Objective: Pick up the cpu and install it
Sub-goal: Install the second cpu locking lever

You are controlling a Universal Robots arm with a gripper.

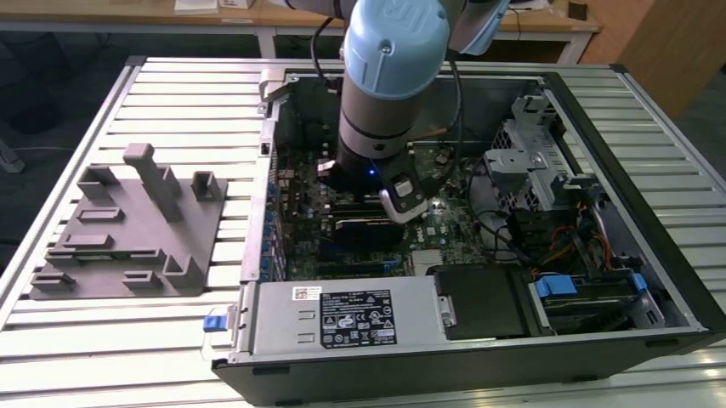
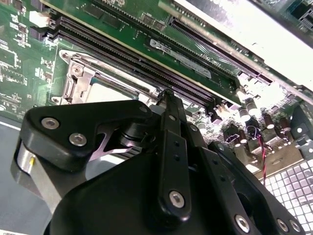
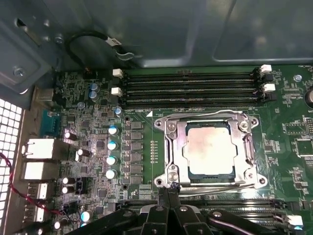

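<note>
**Ana:** First wrist view puts the cpu point(image 3: 210, 149) in plain sight: a flat square chip with a pale, slightly mottled metal top, lying inside the socket frame point(image 3: 168, 147), a silvery metal rim with screws at its corners. It looks seated there, level with the frame.

**Ben:** And the gripper point(image 3: 168, 193)?

**Ana:** Its black fingers point(image 3: 172, 205) come to a narrow point at the edge of the socket frame, pressed together with no gap that I can see. Nothing is pinched between them. The tips sit just beside the frame's near corner; whether they touch it I cannot tell.

**Ben:** Second wrist view shows the gripper point(image 2: 165, 95) from behind: matte black linkage plates with bright round bolt heads, and the two fingers point(image 2: 171, 142) lying flat against each other as one thin bar. Past the tip I see a sliver of the pale chip point(image 2: 110, 93) and part of the metal frame point(image 2: 78, 78).

**Ana:** Both wrist views show the green motherboard point(image 3: 142, 147) with long black memory slots point(image 3: 190, 88) alongside the socket. The first one also gives a row of small round capacitors point(image 3: 112, 152).

**Ben:** Exterior view adds the wider scene: the open computer case point(image 1: 635, 212) lying on a ribbed pale metal table point(image 1: 170, 93), the arm point(image 1: 386, 76) with its light blue shell reaching down into the case, and a grey plastic tray point(image 1: 125, 234) with upright posts well apart on the exterior view's left.
</note>
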